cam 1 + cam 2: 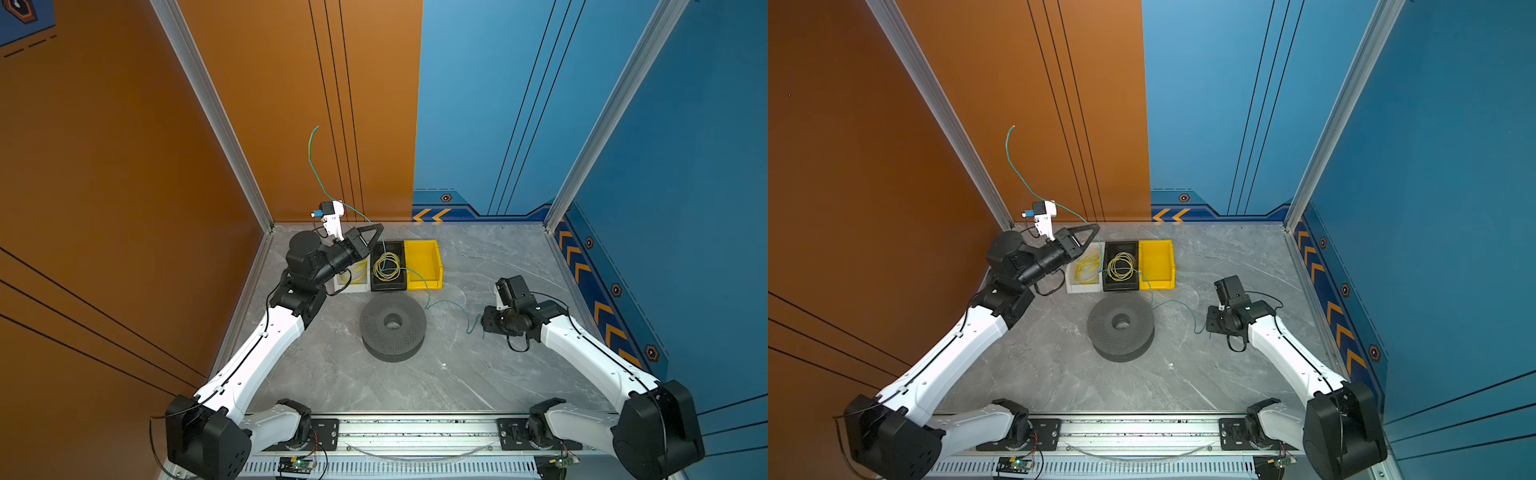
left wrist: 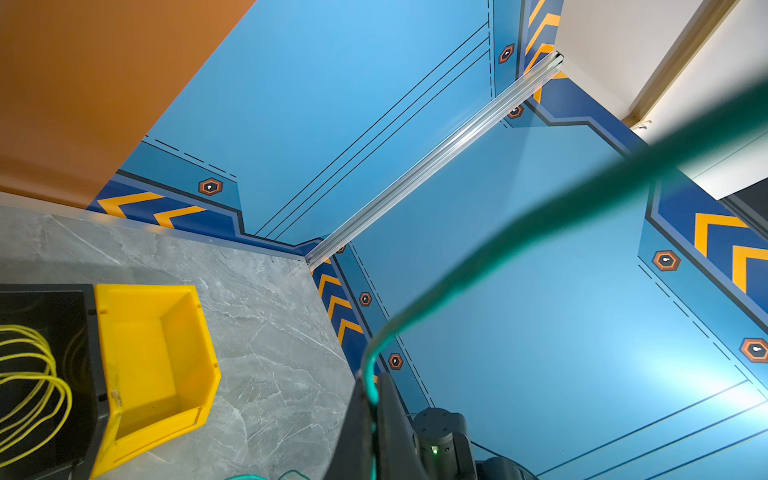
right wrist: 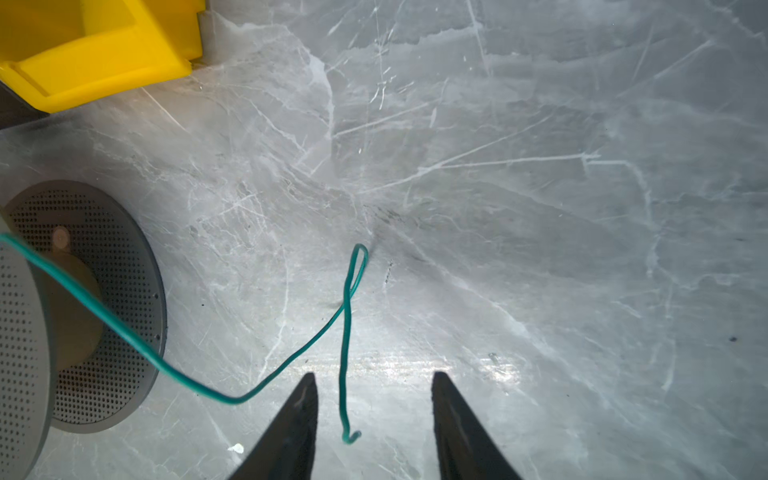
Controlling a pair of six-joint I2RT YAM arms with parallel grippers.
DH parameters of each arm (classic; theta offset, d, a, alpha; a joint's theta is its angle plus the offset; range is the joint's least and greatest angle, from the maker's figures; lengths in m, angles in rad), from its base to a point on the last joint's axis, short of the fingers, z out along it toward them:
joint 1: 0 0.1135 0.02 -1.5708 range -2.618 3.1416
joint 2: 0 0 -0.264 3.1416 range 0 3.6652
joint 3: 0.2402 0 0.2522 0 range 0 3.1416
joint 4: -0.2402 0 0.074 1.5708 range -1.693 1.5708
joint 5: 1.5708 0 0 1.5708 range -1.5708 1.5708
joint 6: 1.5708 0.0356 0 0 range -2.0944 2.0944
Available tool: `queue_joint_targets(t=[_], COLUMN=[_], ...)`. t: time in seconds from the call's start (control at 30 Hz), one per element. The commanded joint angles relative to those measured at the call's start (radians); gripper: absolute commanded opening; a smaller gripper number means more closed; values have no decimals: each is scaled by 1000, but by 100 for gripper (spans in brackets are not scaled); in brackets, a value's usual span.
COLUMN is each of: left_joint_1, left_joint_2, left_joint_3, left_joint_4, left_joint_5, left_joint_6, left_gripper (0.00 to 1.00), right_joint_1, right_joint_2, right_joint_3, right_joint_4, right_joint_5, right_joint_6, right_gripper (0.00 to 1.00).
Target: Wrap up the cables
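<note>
Thin teal-green wire (image 3: 342, 365): prob light, springy. L gripper (image 2: 371, 395) clamped on it beyond grey perforated spool (image 1: 374, 320); R gripper (image 3: 372, 376) jaws apart astride loose end beside spool; pinch near tip.

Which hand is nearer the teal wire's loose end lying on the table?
Right. The right hand sits low over the table, open fingers either side of the end of the teal wire. The left hand is raised at the far side, shut on the wire farther along.

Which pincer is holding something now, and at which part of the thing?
The left pincer clamps the teal wire partway along, below its raised free end. The right pincer holds nothing.
</note>
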Motion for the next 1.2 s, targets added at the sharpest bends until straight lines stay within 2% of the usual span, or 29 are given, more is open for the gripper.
queue_joint_targets(t=[0.0, 0.3, 0.37, 0.5, 0.67, 0.83, 0.93, 1.1, 1.17], left_joint_1=[6, 7, 6, 8, 34, 111, 155, 244, 281], left_joint_2=[-7, -10, -12, -12, -15, -3, 3, 14, 15], left_joint_3=[40, 37, 39, 47, 82, 186, 253, 308, 313], left_joint_4=[-11, -14, -14, -29, -88, -145, -195, -166, -150], left_joint_5=[27, 23, 24, 16, -21, -39, -57, -59, -75], left_joint_6=[31, 35, 35, 43, 58, 49, 55, 6, -20], left_gripper=[0, 0, 0, 0, 0, 0, 0, 0, 0], right_joint_1=[16, 21, 21, 20, 0, -55, -120, -237, -295], right_joint_2=[27, 122, 134, 145, 151, 158, 167, 257, 307], right_joint_3=[-5, -47, -46, -47, -52, 8, 71, 194, 225], right_joint_4=[41, 125, 132, 134, 118, 33, -15, -54, -59], right_joint_5=[32, 21, 28, 45, 68, 133, 105, 206, 184], right_joint_6=[16, 9, 7, -4, -30, -80, -104, -193, -195], right_gripper=[42, 29, 22, 0, 0, 0, 0, 0, 0])
